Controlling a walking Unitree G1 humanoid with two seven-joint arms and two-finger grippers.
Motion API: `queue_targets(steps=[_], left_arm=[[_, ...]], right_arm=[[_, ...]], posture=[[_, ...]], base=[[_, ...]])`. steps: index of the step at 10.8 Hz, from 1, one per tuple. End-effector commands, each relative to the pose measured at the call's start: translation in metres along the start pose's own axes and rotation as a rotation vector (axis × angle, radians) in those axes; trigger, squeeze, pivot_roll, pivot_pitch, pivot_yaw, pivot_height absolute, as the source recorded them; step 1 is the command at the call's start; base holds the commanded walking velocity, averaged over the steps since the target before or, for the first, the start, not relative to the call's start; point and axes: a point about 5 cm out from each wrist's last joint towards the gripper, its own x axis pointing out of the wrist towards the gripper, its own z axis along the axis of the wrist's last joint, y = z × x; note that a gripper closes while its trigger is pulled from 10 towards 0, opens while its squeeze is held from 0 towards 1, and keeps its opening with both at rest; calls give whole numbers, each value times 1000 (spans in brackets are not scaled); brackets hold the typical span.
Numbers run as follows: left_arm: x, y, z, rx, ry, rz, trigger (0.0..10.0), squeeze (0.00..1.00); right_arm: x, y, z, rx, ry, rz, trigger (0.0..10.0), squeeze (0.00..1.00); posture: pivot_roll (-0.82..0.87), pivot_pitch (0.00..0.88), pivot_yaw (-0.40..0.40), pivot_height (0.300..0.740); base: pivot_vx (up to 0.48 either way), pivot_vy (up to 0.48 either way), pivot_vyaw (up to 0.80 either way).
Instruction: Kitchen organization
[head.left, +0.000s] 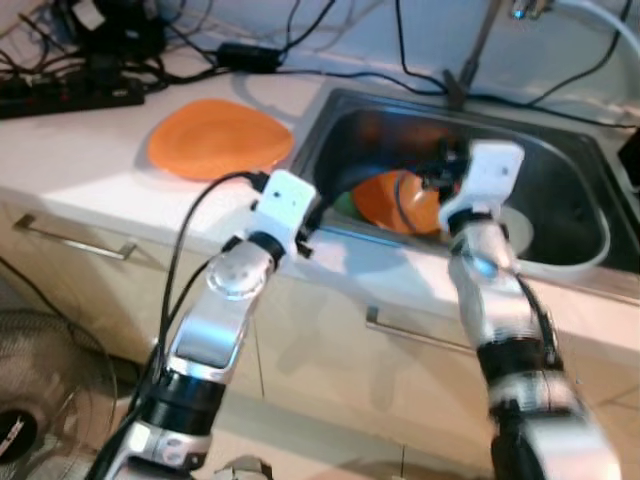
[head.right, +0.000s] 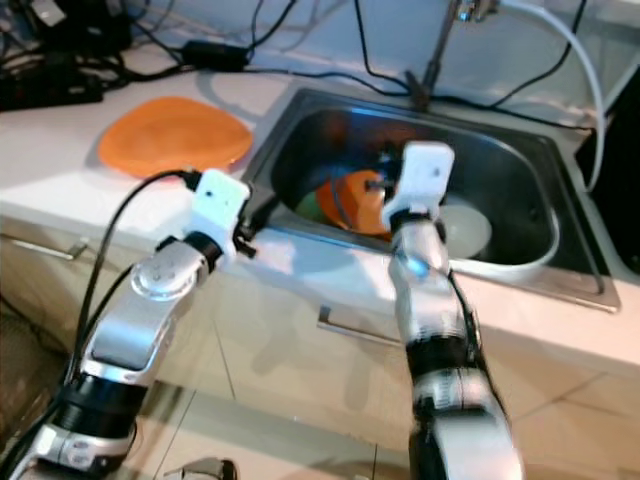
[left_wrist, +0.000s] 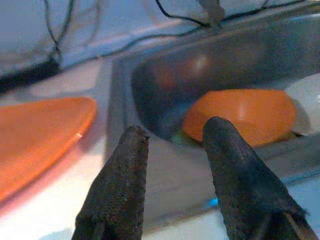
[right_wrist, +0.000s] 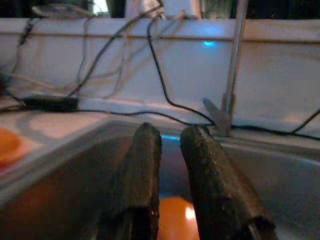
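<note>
So both arms are up at the front edge of the counter (head.left: 90, 170). The left gripper (left_wrist: 172, 150) sits right over the near rim of the sink (head.left: 560, 170), fingers spread with a clear gap between them and nothing in them. Just past its fingertips, down in the basin, is the orange bowl (left_wrist: 245, 117), lying tilted with something green poking out under its near edge, can't tell what that is. The right gripper (right_wrist: 170, 137) hangs over the basin above the bowl, fingers only a narrow slit apart and not holding anything. A white plate (head.right: 465, 228) lies on the sink floor just beside the bowl, on the robot's right. On the counter to the left of the sink there's an orange plate (head.left: 220, 138), close to the left gripper. Further back, black cables (head.left: 250, 55) and a power strip run along the white wall, and the faucet's (right_wrist: 232, 70) thin metal stem rises behind the sink.
</note>
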Motion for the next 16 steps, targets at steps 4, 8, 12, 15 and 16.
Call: queue_targets(steps=[4,8,12,15,16], left_arm=[[-2,18,-4,112,-63,129,10000,0],[-16,36,-23,211,-104,181,10000,0],[-13,64,-31,534,15,164,10000,0],[-11,113,-14,819,127,176,10000,1000],[-9,120,-15,883,185,103,10000,0]], right_arm=[[-29,4,-8,17,49,22,10000,0],[-49,-4,-35,-14,124,11,10000,0],[-47,4,-39,-7,133,18,10000,0],[-48,9,-41,8,137,19,10000,0],[-46,10,-42,10,138,17,10000,0]], posture=[[62,0,-49,740],[69,0,-43,740],[74,0,-35,740],[77,0,-28,740],[79,0,-26,740]], base=[[0,0,0],[0,0,0],[0,0,0],[0,0,0],[0,0,0]])
